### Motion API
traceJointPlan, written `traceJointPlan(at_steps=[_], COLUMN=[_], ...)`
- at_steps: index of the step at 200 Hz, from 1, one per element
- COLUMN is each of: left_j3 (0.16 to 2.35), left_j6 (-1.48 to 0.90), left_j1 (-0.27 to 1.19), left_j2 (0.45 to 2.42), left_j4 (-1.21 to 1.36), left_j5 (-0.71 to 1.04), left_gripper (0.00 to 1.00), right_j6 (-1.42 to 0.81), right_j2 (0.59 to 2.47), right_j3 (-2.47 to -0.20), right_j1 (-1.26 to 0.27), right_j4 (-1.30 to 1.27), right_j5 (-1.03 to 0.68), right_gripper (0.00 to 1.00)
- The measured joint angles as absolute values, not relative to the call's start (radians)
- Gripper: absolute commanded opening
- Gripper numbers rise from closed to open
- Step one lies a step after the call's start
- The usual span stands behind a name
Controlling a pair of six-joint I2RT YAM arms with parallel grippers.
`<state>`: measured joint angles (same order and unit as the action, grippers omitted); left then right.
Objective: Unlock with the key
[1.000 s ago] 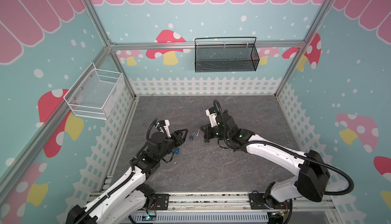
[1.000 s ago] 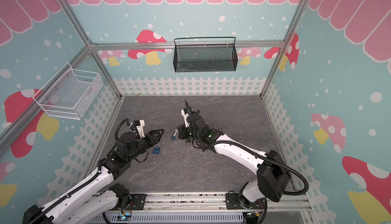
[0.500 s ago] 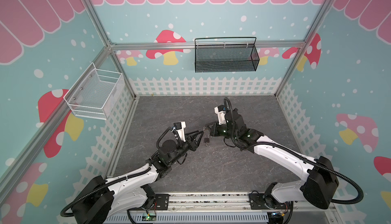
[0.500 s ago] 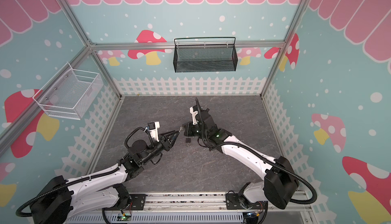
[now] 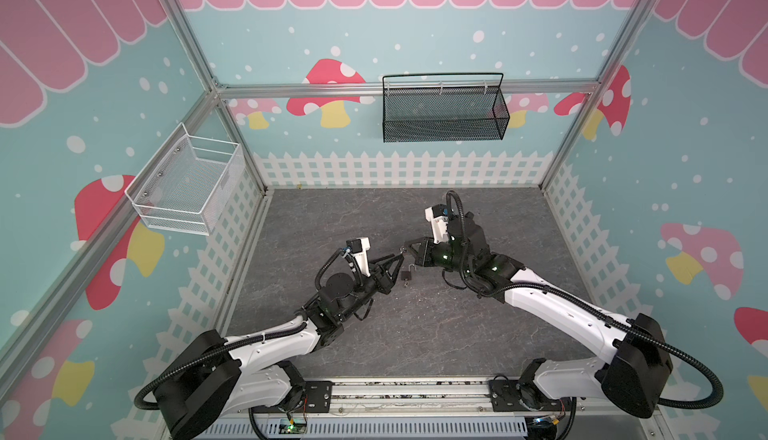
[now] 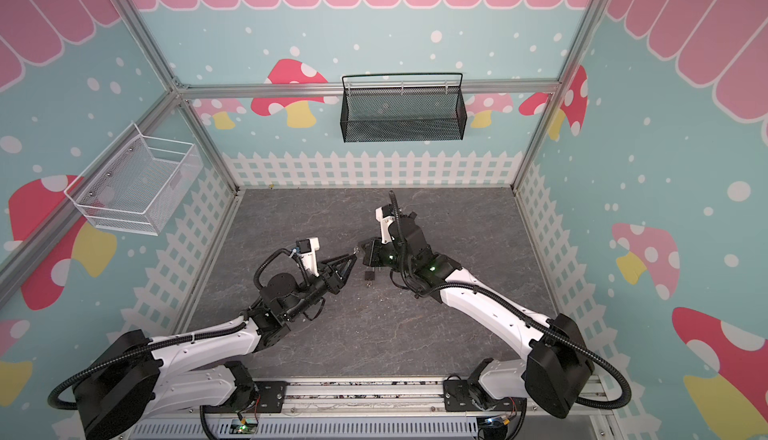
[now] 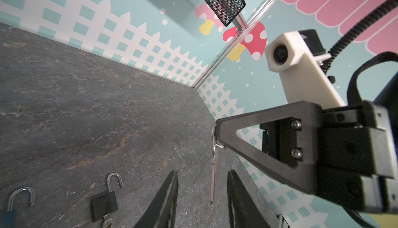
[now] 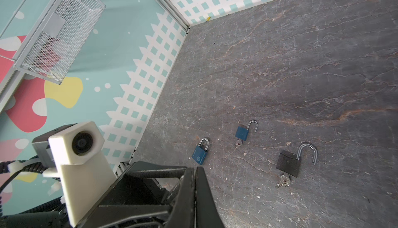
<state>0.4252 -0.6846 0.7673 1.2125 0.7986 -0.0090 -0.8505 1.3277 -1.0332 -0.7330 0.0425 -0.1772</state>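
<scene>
It is a lab robot test cell. An aluminium frame (image 5: 291, 92) carries printed mushroom panels (image 5: 685, 168) around a dark bench (image 5: 415, 334). A left arm (image 5: 270, 344) and a right arm (image 5: 552, 305) stand on a near rail (image 5: 415, 390), and wire baskets (image 5: 187, 184) hang on the walls.

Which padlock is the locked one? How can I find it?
On the dark grey floor three padlocks lie close together. The locked padlock is the blue one nearest the white fence wall. Unlike the other blue padlock and the black padlock, its silver loop is closed at both ends and no key shows in it.
</scene>
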Motion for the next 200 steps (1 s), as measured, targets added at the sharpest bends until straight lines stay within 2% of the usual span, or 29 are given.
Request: traceJointPlan(at_steps=[78,148,200], left_j3=[0.442,0.442,0.444], left_j6=[-0.697,-0.707,-0.725], left_j1=[0.768,0.768,0.768], left_j2=[1.235,1.237,1.264], left_j4=[0.850,0.846,0.842], left_j5=[0.004,0.000,0.001], left_gripper=[0.17,0.26,0.24], right_j6=[-0.855,-0.862,-0.867], right_j2=[1.327,1.320,1.312], right_j3=[-1.018,-1.016,-1.016], right_j1=[-0.733,-0.733,-0.733], right_j4=[0.031,0.028,0.014], right_j5=[-0.177,-0.176,-0.176], right_gripper=[0.00,0.00,0.00])
